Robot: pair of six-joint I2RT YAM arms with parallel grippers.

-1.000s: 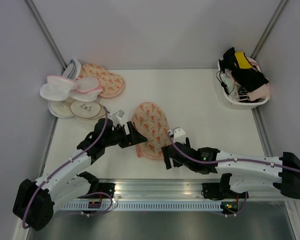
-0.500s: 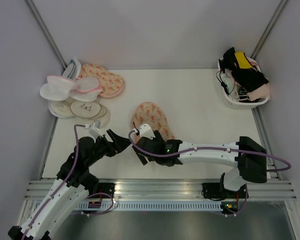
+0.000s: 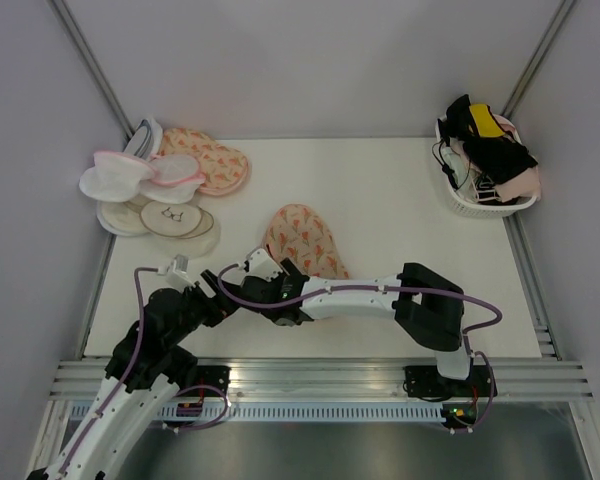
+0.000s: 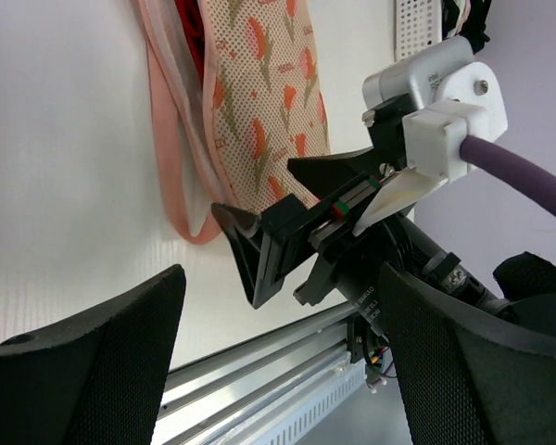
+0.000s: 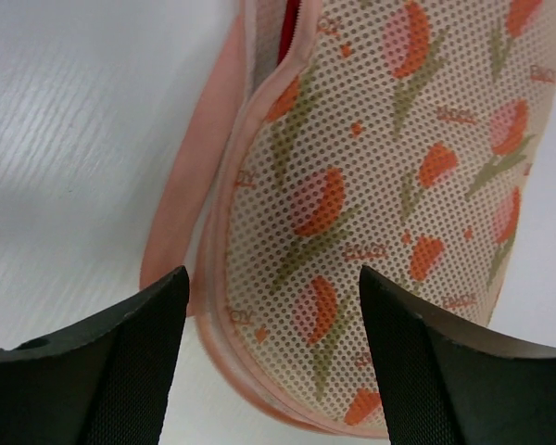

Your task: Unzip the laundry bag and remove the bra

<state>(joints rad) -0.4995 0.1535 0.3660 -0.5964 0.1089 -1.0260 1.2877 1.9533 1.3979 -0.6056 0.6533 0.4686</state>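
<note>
The laundry bag (image 3: 302, 238), peach-cream with orange print and pink edging, lies mid-table. Its near end is hidden under my right arm. A sliver of the deep red bra (image 4: 191, 37) shows in the gap along its edge, also in the right wrist view (image 5: 292, 20). My right gripper (image 3: 276, 290) is open and empty, hovering over the bag's near end (image 5: 352, 232). My left gripper (image 3: 218, 297) is open and empty, left of the bag and apart from it. It faces the right gripper (image 4: 259, 250) and the bag (image 4: 259, 111).
A second printed bag (image 3: 212, 160) and white round pouches with pink trim (image 3: 130, 182) are stacked at the back left. A white basket (image 3: 472, 201) of black, yellow and pink garments stands at the back right. The metal rail (image 3: 310, 378) runs along the near edge.
My right arm has swung left across the bag's near end. My left gripper has drawn back from the bag's left edge toward the near left.
</note>
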